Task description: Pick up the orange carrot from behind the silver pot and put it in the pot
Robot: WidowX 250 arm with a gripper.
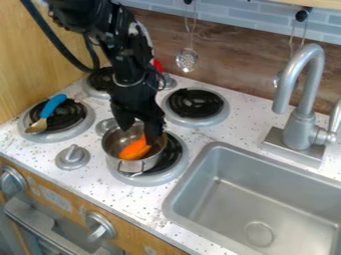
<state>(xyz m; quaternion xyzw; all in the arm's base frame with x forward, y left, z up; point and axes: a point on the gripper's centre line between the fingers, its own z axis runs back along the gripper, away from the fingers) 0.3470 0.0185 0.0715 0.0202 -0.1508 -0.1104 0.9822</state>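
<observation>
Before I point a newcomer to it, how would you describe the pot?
Left of the sink is a stovetop. On the burner closest to the sink, under the claw, sits the small metal pot. Unlike the blue-handled spoon, it is round, with an orange item inside.

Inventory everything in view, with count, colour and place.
Round metal pot: one, silver, burner by sink
Rounded orange object: one, orange, in pot
Round metal burners: four, black, counter
Blue-handled spoon: one, blue and tan, left burner
Round metal knobs: at least four, silver, counter and front
Rectangular metal sink: one, grey, right
Curved metal faucet: one, silver, behind sink
Hanging metal utensils: two, silver, back wall
Speckled counter: one, white, throughout
Jointed robot arm: one, black, upper left
Gripping tool: one, black, open, over pot
</observation>
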